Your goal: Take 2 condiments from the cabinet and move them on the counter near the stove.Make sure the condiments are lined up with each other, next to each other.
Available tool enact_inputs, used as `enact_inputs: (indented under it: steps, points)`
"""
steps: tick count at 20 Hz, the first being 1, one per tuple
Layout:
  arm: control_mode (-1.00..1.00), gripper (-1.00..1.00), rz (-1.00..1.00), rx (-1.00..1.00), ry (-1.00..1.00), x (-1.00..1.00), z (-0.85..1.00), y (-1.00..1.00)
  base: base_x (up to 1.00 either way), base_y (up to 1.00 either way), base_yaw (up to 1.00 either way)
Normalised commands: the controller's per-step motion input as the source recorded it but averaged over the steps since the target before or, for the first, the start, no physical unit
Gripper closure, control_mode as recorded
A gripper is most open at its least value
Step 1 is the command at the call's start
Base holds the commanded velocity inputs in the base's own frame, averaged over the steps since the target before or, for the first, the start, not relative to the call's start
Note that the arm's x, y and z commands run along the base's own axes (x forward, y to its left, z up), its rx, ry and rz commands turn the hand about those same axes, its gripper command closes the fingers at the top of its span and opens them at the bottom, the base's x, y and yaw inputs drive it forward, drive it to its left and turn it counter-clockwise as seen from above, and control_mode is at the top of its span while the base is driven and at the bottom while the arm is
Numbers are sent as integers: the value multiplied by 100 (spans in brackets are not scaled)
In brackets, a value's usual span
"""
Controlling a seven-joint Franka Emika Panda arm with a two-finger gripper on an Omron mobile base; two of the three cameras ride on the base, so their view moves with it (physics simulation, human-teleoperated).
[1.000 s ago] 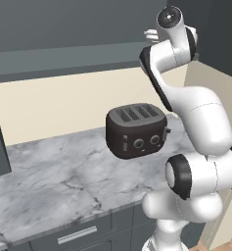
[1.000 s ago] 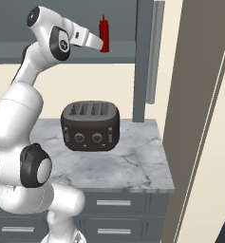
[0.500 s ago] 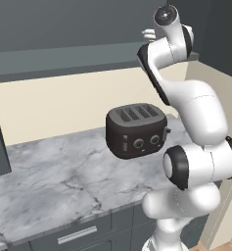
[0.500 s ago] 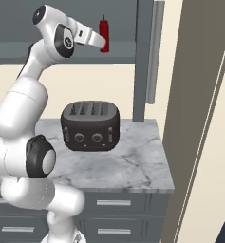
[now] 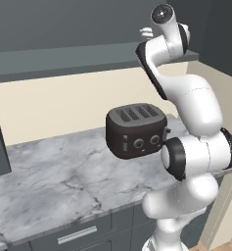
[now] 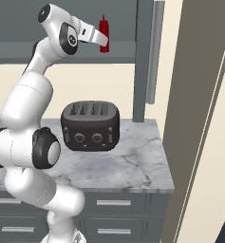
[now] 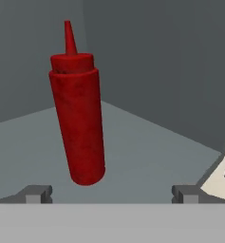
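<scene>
A: Red squeeze bottle (image 7: pixel 78 118) stands upright on the cabinet shelf (image 7: pixel 147 142), nozzle up. In the hand view it sits at about 11 o'clock, left of centre between the two finger tips.

B: Jaws?

A: The gripper (image 6: pixel 101 37) has its jaws spread wide, nothing held. Right base view puts it level with the bottle (image 6: pixel 103 33), just beside it. Looks like a side-on approach so the fingers can straddle the body.

B: Why so high up?

A: The shelf is above the countertop (image 6: pixel 133 166); the arm has to reach up over the black toaster (image 6: pixel 90 126).

B: Cabinet door (image 6: pixel 143 57)?

A: Swung open at 3 o'clock of the bottle, leaving access.

B: Second bottle?

A: Can't tell.
</scene>
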Motion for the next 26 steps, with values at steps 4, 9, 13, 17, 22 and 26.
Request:
enact_inputs:
  steps: [4, 9, 13, 17, 22, 26]
  points:
    - [-100, -100, 0, 0, 0, 23, 0, 0, 0, 0, 0]
    - [-100, -100, 0, 0, 0, 21, 0, -3, 0, 0, 0]
    - [-100, -100, 0, 0, 0, 22, 0, -3, 0, 0, 0]
    - [-100, -100, 0, 0, 0, 21, 0, 0, 0, 0, 0]
    - [-100, -100, 0, 0, 1, 14, 0, -2, 0, 0, 0]
    - [-100, -100, 0, 0, 0, 12, 0, -1, 0, 0, 0]
